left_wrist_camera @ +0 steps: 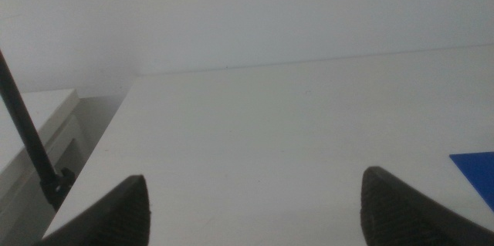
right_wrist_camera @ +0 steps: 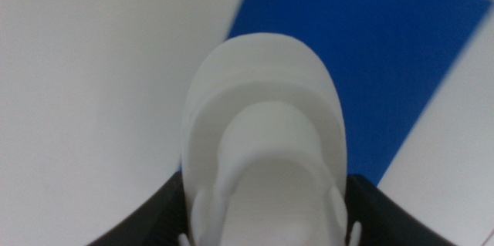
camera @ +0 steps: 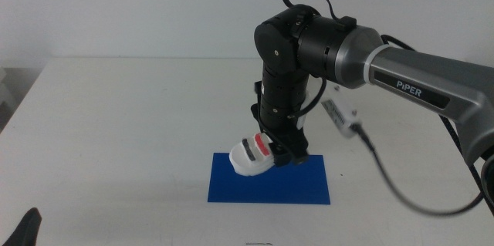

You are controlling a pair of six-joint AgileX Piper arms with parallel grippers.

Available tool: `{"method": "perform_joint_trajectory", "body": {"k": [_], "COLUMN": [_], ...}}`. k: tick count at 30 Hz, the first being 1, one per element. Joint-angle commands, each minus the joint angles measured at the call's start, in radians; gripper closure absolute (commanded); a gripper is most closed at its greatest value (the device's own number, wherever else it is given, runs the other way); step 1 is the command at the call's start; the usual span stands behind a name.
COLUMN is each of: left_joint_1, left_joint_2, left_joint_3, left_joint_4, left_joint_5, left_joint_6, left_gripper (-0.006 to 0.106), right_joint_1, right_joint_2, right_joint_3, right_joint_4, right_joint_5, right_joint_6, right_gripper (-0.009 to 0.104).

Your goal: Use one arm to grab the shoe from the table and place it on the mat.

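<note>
The white sandal (camera: 251, 156) with dark and red straps is held by my right gripper (camera: 279, 152), whose jaws are shut on its sides. It hangs over the far left part of the dark blue mat (camera: 268, 182), toe pointing left, close to the mat's surface. In the right wrist view the shoe (right_wrist_camera: 262, 130) fills the middle between the jaws, with the mat (right_wrist_camera: 370, 53) beyond it. My left gripper (left_wrist_camera: 255, 207) is open and empty over the white table (left_wrist_camera: 270, 138), near the front left corner (camera: 23, 230).
The right arm (camera: 401, 76) marked PIPER reaches in from the right with a hanging black cable (camera: 386, 176). The table's left edge (left_wrist_camera: 100, 146) drops off beside a black rod (left_wrist_camera: 31, 146). A corner of the mat (left_wrist_camera: 478, 169) shows in the left wrist view.
</note>
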Motion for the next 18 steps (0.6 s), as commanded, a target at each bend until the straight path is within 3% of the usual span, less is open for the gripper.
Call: {"method": "perform_joint_trajectory", "body": {"k": [1,2,7,13,18], "left_joint_1": [-0.005,-0.005,-0.005,-0.005,-0.005], "left_joint_2": [-0.016,-0.016,-0.016,-0.016,-0.016], "left_joint_3": [-0.003,-0.003,-0.003,-0.003,-0.003], "left_joint_4": [-0.009,-0.009,-0.009,-0.009,-0.009], "left_joint_5": [-0.083,-0.083,-0.083,-0.083,-0.083], "left_joint_6": [-0.015,-0.015,-0.015,-0.015,-0.015], "left_gripper": [0.007,0.007,0.007,0.007,0.007], "right_joint_1": [0.013,0.014,0.003,-0.007,-0.008], "right_joint_2": [-0.063,-0.063,-0.047,-0.003,0.005], "right_joint_3": [-0.031,-0.031,-0.031,-0.031,-0.031], "right_joint_4": [-0.004,-0.003,0.012,0.111,0.07], "right_joint_5": [0.083,0.083,0.082,0.082,0.081], "right_joint_6": [0.17,0.242,0.242,0.242,0.242], "right_gripper": [0.096,0.096,0.096,0.096,0.096]}}
